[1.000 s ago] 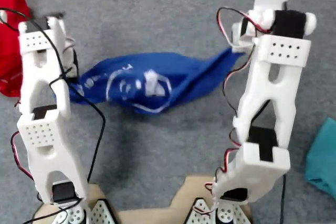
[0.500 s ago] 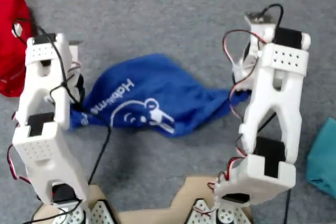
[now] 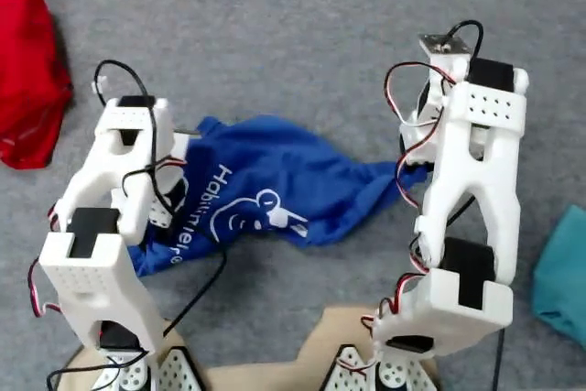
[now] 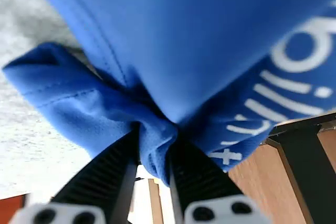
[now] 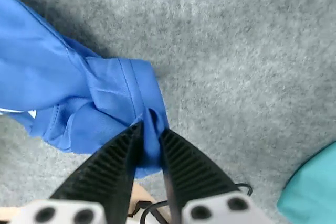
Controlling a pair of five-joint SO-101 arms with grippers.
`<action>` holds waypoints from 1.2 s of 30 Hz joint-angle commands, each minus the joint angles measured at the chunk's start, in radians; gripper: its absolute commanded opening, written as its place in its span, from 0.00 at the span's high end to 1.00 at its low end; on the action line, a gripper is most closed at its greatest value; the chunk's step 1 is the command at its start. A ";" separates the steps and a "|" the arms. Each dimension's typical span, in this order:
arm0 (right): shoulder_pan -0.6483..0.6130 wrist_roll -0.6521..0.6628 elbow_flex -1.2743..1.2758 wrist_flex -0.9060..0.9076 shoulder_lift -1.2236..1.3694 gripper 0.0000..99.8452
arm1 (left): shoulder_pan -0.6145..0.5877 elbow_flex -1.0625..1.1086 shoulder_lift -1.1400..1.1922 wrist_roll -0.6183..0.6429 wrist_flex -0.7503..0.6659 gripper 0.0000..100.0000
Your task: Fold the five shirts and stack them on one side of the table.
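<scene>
A blue shirt point(image 3: 265, 194) with white print lies bunched across the middle of the grey table point(image 3: 275, 34), stretched between the two arms. My left gripper point(image 4: 155, 145) is shut on a fold of the blue shirt point(image 4: 210, 35) at its left end; in the high view it sits at the shirt's left edge point(image 3: 160, 203). My right gripper point(image 5: 149, 135) is shut on a gathered corner of the blue shirt point(image 5: 79, 98), at the shirt's right tip point(image 3: 412, 171) in the high view.
A red shirt point(image 3: 32, 80) lies crumpled at the table's far left. A teal shirt point(image 3: 560, 276) lies at the right edge, also seen as the teal shirt point(image 5: 310, 192) in the right wrist view. Bare grey felt spreads behind the arms.
Both arms have drawn toward the table's front with the blue shirt held. The left gripper moved right and forward; the shirt dropped lower and its print now faces up.
</scene>
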 commanded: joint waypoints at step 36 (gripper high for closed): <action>-0.102 -0.048 -0.200 -0.032 0.320 1.00 | 0.256 -1.323 0.704 0.173 -0.267 0.74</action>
